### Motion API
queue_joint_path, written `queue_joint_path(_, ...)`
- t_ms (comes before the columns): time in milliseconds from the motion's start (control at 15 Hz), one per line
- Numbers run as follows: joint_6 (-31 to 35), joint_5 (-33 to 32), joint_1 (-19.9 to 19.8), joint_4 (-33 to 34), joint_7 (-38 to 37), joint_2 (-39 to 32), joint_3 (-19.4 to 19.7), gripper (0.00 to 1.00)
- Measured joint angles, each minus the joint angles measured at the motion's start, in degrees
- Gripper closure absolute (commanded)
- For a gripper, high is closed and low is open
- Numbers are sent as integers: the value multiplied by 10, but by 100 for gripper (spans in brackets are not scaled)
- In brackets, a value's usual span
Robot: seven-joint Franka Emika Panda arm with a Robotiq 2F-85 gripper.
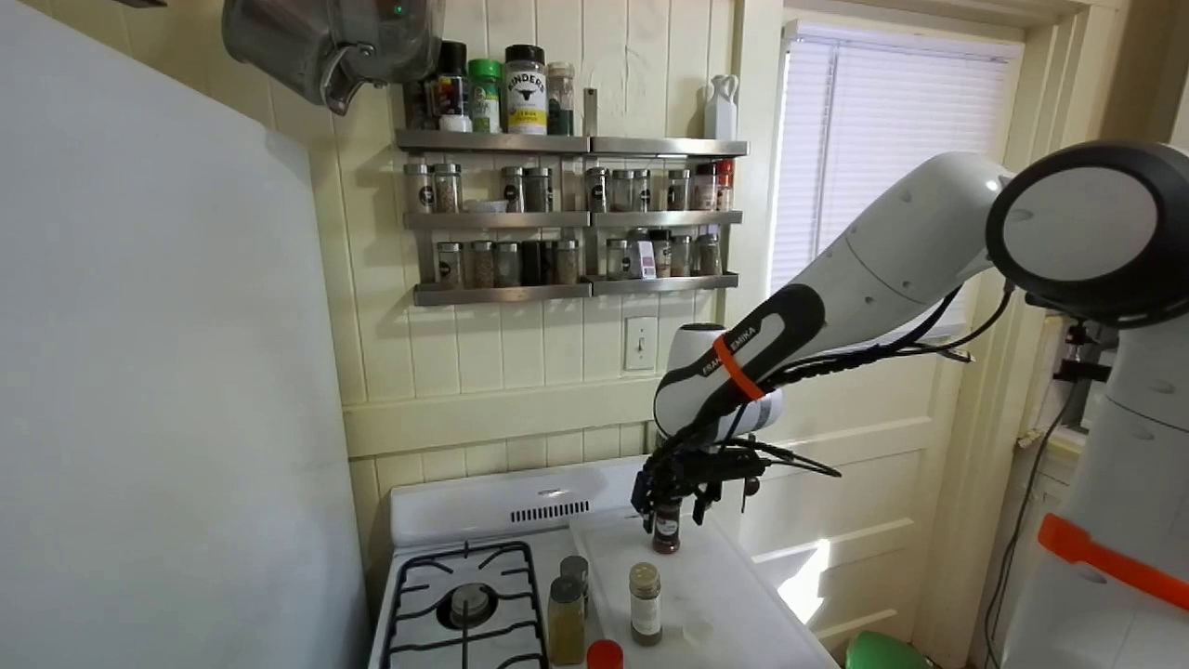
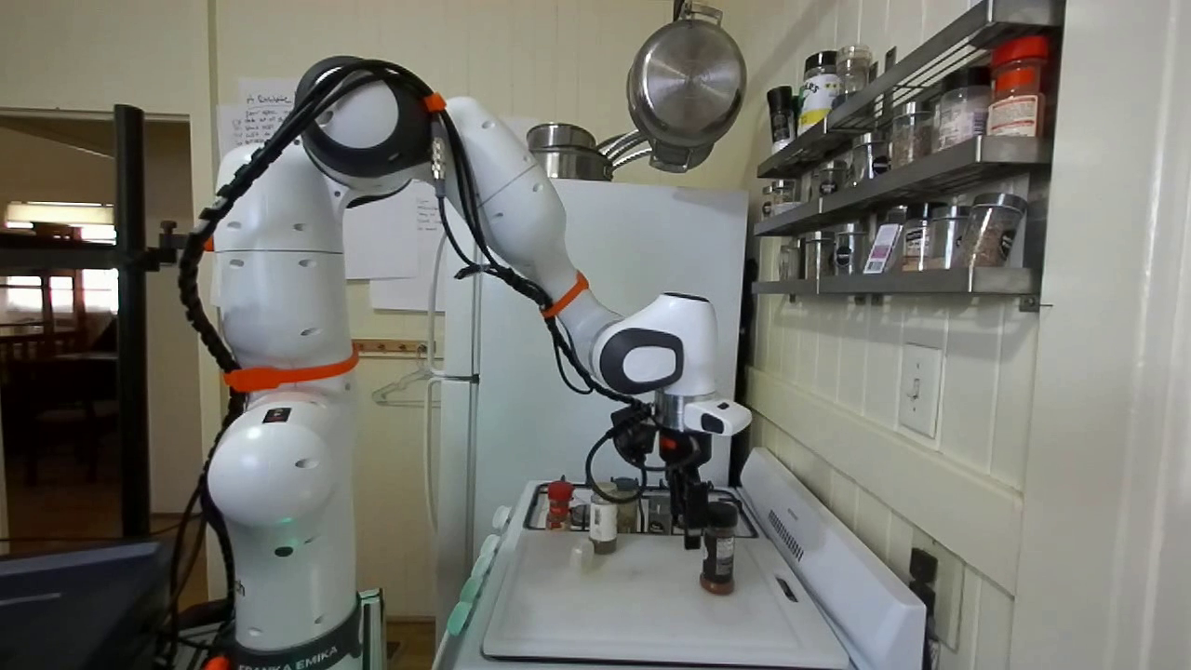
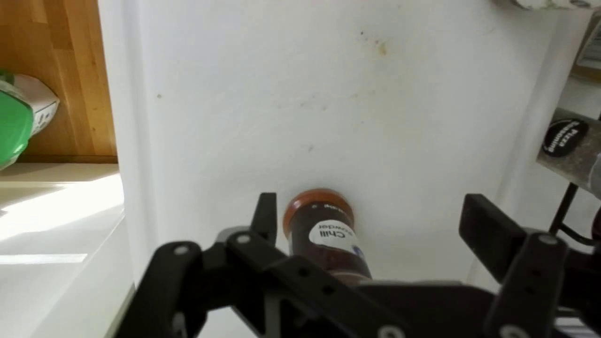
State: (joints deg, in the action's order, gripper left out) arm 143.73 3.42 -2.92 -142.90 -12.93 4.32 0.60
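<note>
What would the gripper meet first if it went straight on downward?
Probably the white board below, though the chili powder jar stands close by the fingers and depth is unclear.

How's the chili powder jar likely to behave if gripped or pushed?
The chili powder jar is probably stiff: its walls look smooth and undented. Standing upright, taller than wide, it might tip if pushed near the top. With its round body, it would likely roll if toppled.

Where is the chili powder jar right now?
In the wrist view, the chili powder jar stands below centre on the white stove panel, seen between the open fingers, nearer the image-left one.
</note>
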Motion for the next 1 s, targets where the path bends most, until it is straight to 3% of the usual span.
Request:
queue_joint_path(333, 15, -81, 2, -22, -48, 2, -12, 0)
queue_joint_path(600, 81, -226, -12, -49, -141, 1, -25, 0)
queue_joint_path(1000, 88, -247, -23, -51, -152, 1, -32, 0)
